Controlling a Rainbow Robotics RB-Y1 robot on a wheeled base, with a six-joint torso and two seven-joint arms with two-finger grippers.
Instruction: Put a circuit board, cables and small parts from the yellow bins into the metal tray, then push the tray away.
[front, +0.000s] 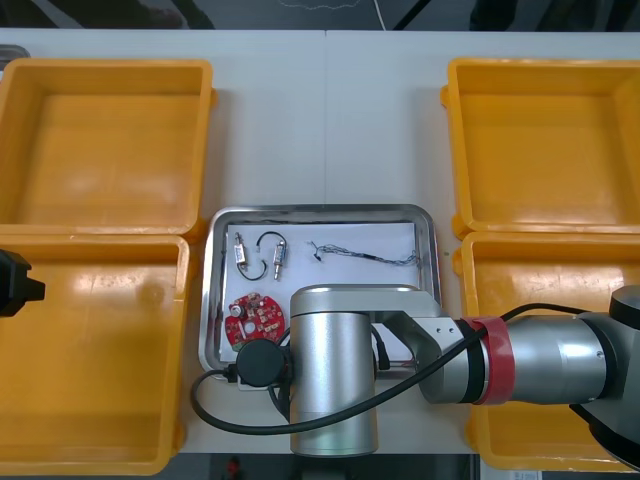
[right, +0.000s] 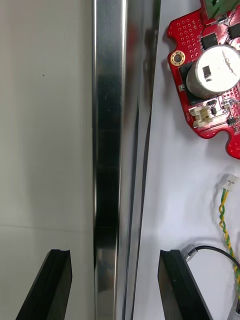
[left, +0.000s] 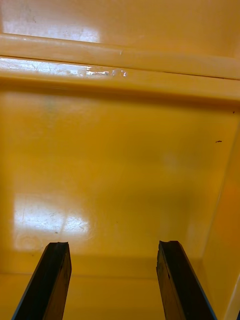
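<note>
My right jaws gape astride the rim of the shiny metal tray (right: 107, 150), its near edge hidden under my arm; my left jaws stand wide above a yellow plastic bin (left: 120, 150).

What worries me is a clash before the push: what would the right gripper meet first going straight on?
Likely the tray rim, lined up between the right gripper's open jaws; depth is unclear. The left gripper hangs over a bin.
</note>
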